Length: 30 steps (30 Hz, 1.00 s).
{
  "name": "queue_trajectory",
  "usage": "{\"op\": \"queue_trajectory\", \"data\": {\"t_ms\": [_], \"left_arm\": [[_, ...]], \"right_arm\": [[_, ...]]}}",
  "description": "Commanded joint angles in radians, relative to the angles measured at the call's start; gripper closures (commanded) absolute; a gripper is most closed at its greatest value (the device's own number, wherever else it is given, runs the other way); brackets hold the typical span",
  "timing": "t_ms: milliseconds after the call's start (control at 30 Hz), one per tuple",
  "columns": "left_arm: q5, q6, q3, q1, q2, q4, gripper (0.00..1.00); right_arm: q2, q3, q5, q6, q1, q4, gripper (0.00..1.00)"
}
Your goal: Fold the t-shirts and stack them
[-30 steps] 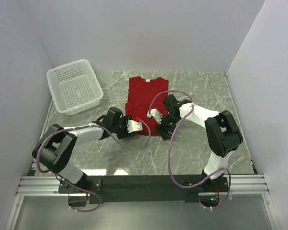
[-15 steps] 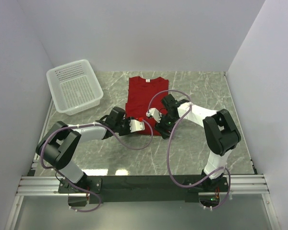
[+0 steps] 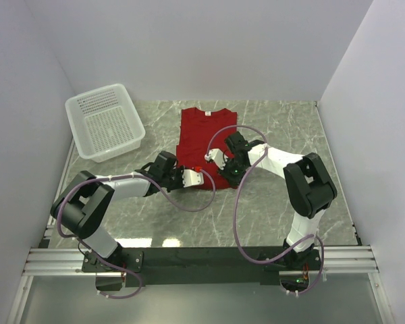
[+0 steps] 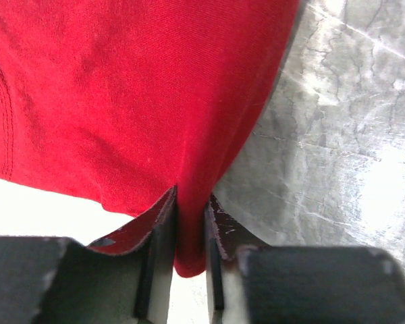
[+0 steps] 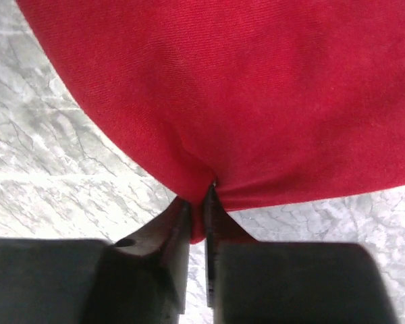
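One red t-shirt (image 3: 202, 135) lies flat on the marble table, collar toward the far wall and hem toward the arms. My left gripper (image 3: 201, 173) is at the hem's near left corner and shut on a pinch of red cloth. In the left wrist view the t-shirt (image 4: 135, 101) runs down between the jaws of the left gripper (image 4: 191, 206). My right gripper (image 3: 228, 175) is at the near right corner. In the right wrist view the right gripper (image 5: 199, 199) is shut on a fold of the t-shirt (image 5: 256, 88).
A white mesh basket (image 3: 104, 123) stands at the far left of the table, with nothing in it. Grey walls close in the table (image 3: 277, 202) on the left, the far side and the right. The arms' cables loop over the near hem.
Both grippers have closed from open onto the shirt's near hem. The right one has also edged a little forward onto its corner.
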Motion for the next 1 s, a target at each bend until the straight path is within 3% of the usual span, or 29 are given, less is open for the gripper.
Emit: {"op": "queue_trajectory", "data": {"t_ms": [0,100,267,467,767,967], "left_arm": [[0.017,-0.002,-0.002,-0.007,-0.002,-0.027,0.75],[0.034,-0.006,-0.002,-0.007,-0.02,-0.041,0.81],[0.086,0.003,0.0,-0.016,-0.1,-0.113,0.99],[0.234,0.02,-0.006,-0.039,-0.232,-0.269,1.0],[0.357,-0.005,0.026,-0.073,-0.378,-0.484,1.0],[0.319,0.034,0.156,0.002,-0.24,-0.49,1.0]], "right_arm": [[0.036,-0.022,0.026,0.02,0.006,-0.003,0.88],[0.018,-0.025,-0.016,0.008,0.006,-0.04,0.99],[-0.061,-0.022,-0.172,-0.066,-0.002,-0.144,1.0],[-0.185,-0.053,-0.315,-0.13,-0.005,-0.306,1.0],[-0.38,-0.039,-0.389,-0.15,-0.042,-0.479,1.0],[-0.283,0.114,-0.389,-0.113,-0.127,-0.477,1.0]]}}
